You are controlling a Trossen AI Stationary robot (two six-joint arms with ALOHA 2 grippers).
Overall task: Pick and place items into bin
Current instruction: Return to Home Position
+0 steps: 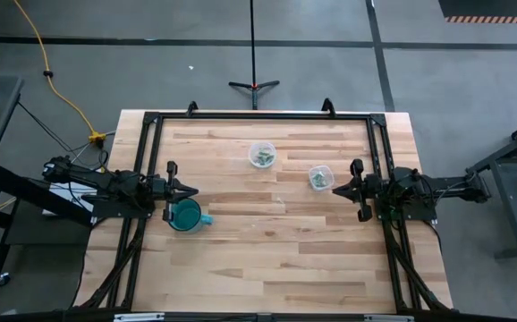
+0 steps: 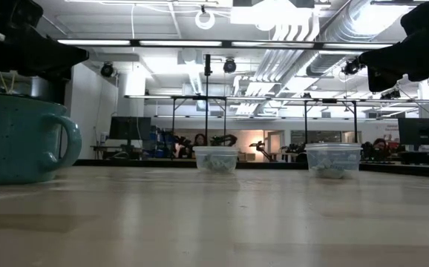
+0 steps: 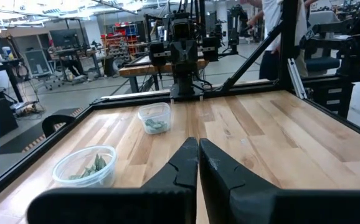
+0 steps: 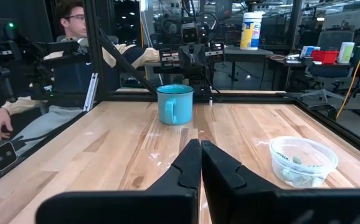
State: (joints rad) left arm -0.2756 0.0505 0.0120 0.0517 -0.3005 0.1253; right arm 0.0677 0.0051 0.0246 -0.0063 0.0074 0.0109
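Two clear cups stand on the table, one [image 1: 262, 155] toward the far edge, one [image 1: 319, 177] near my right arm. Both hold tiny pale green-grey pieces [image 3: 154, 126], seen also in the right wrist view [image 4: 298, 168]. A teal mug [image 1: 187, 216] stands on its base just in front of my left gripper [image 1: 192, 190]. My left gripper [image 3: 198, 152] is slightly open, hovering above the table beside the mug. My right gripper [image 1: 334, 189] is shut, raised, close beside the nearer cup. Neither touches anything.
A black frame [image 1: 258, 116] runs along the table's far, left and right edges. Bare wood [image 1: 276, 259] fills the near half. A seated person [image 4: 74, 56] shows beyond the table's left side in the right wrist view. A stand's foot [image 1: 254, 86] is on the floor behind.
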